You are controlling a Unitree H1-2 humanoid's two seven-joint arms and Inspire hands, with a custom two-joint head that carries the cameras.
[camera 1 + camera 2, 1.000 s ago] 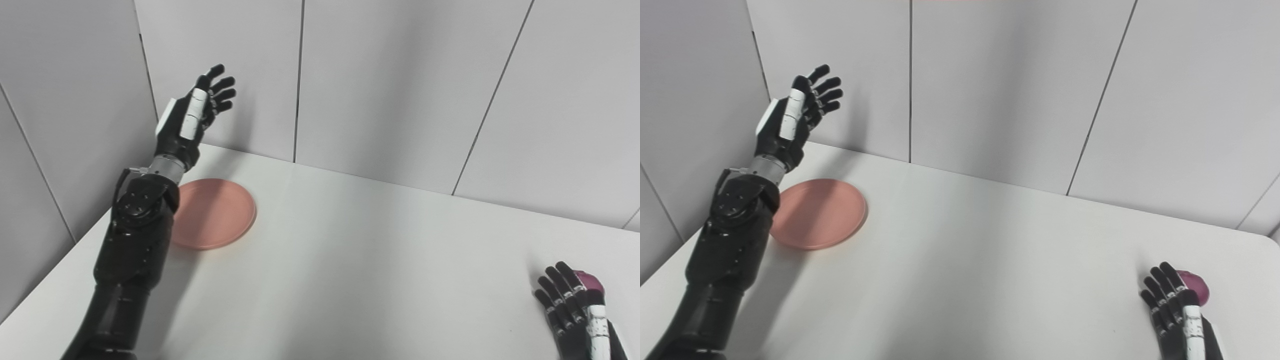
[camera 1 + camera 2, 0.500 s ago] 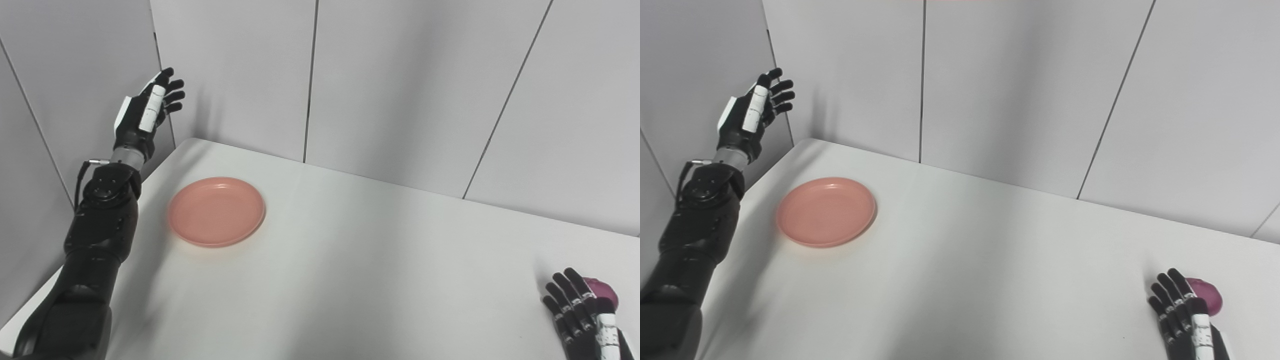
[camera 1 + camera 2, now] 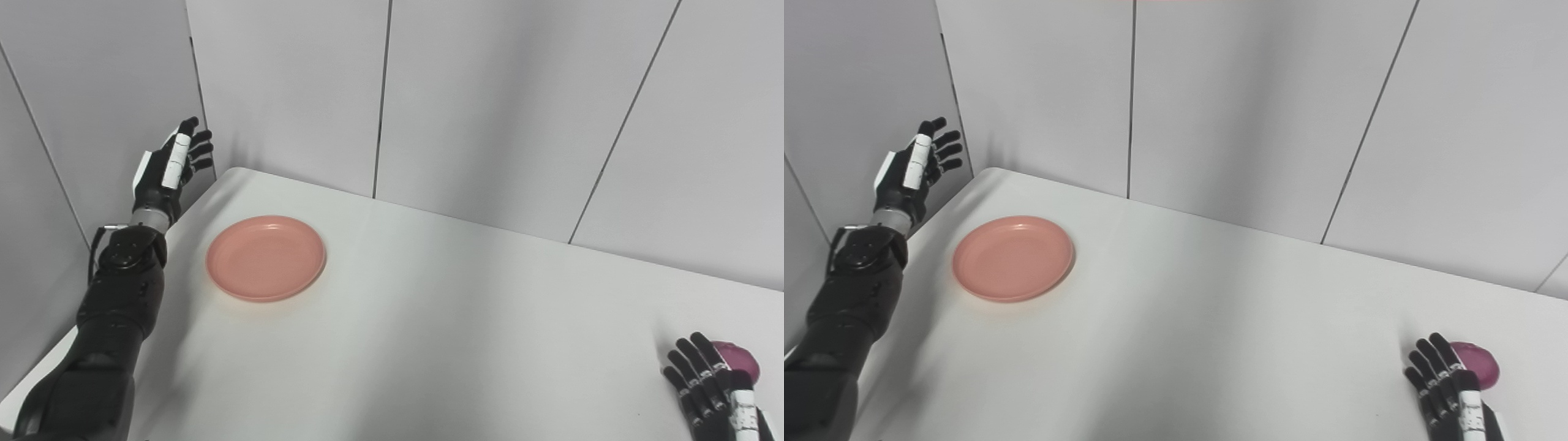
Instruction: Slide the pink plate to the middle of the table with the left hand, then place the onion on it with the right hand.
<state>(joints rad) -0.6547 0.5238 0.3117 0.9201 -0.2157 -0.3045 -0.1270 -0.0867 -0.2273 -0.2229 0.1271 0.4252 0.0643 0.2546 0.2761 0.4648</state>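
The round pink plate (image 3: 266, 257) lies flat on the white table (image 3: 429, 318) near its far left corner. My left hand (image 3: 168, 171) hangs open in the air beyond the table's left edge, left of the plate and apart from it. A purple onion (image 3: 1479, 370) rests near the table's right front. My right hand (image 3: 1445, 392) stands open just left of the onion, fingers spread, holding nothing; whether it touches the onion is unclear.
Grey wall panels (image 3: 490, 110) close in the back and left sides of the table. The table's left edge (image 3: 177, 220) runs right beside my left forearm (image 3: 116, 306).
My left hand has swung from above the plate out past the table's left edge and come lower. The camera has shifted. The plate and the right hand stay put.
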